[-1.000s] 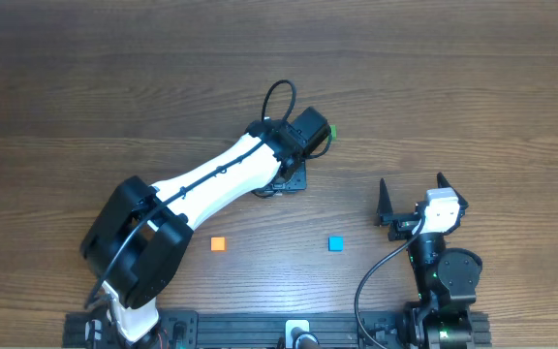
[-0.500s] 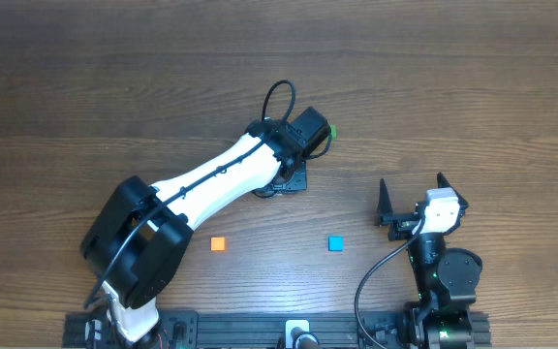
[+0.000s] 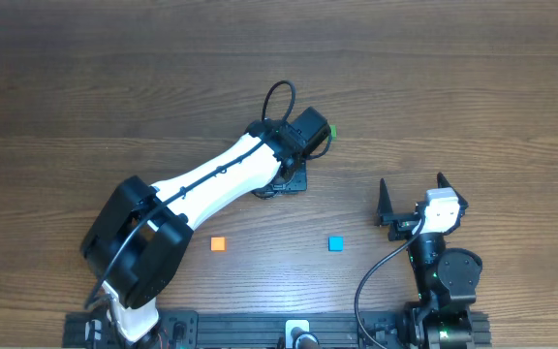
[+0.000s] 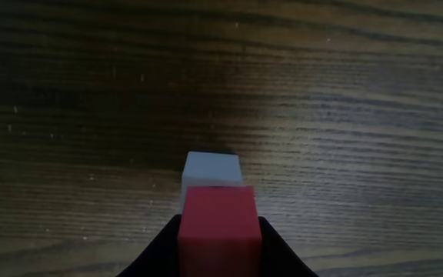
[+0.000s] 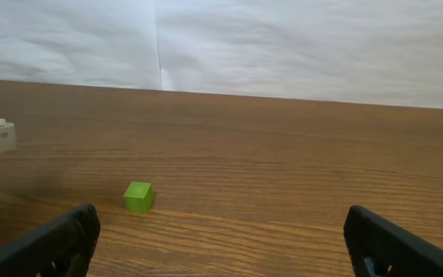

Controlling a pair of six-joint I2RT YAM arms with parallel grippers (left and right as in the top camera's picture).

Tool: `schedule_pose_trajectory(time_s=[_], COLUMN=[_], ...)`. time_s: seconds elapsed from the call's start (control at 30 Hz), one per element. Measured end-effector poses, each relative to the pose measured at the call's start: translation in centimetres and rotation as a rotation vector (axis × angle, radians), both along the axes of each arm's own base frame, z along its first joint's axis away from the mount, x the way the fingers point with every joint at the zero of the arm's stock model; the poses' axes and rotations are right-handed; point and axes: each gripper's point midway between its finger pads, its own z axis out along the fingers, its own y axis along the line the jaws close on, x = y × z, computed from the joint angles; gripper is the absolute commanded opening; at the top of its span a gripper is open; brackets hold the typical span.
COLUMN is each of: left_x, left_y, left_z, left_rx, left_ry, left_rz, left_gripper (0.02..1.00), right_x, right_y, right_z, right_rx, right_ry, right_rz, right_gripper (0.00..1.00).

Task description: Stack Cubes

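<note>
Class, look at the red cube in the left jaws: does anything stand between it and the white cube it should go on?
Nothing visible does. The red cube, clamped in the left jaws, sits directly by the white cube, with only bare table around them. The green cube lies apart.

I record five cubes. The red cube [image 4: 219, 223] sits square between the jaws of the left gripper [image 4: 219, 240]. A pale grey cube [image 4: 211, 169] rests on the bench [image 3: 114, 78] just beyond it; I cannot confirm contact. The orange cube [image 3: 218, 244] and blue cube [image 3: 335, 243] lie well apart near the arm bases. The green cube [image 5: 138, 195] rests flat, farther out.
</note>
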Motion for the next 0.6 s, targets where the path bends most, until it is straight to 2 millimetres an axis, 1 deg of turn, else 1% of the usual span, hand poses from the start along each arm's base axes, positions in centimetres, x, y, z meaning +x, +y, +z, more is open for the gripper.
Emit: schedule_pose_trajectory(time_s=[0.23,0.6], left_x=[-0.40,-0.15], left_y=[0.39,0.20], left_z=[-0.41,-0.41], left_rx=[0.013,0.003], left_ry=[0.013,0.004], left_rz=[0.000,0.001], left_gripper=[0.040,0.040], right_x=[0.00,0.00], right_y=[0.00,0.00], right_z=[0.00,0.00], right_rx=[-0.001,0.000], right_ry=[0.000,0.000], right_rz=[0.000,0.000], right_gripper=[0.993,0.991])
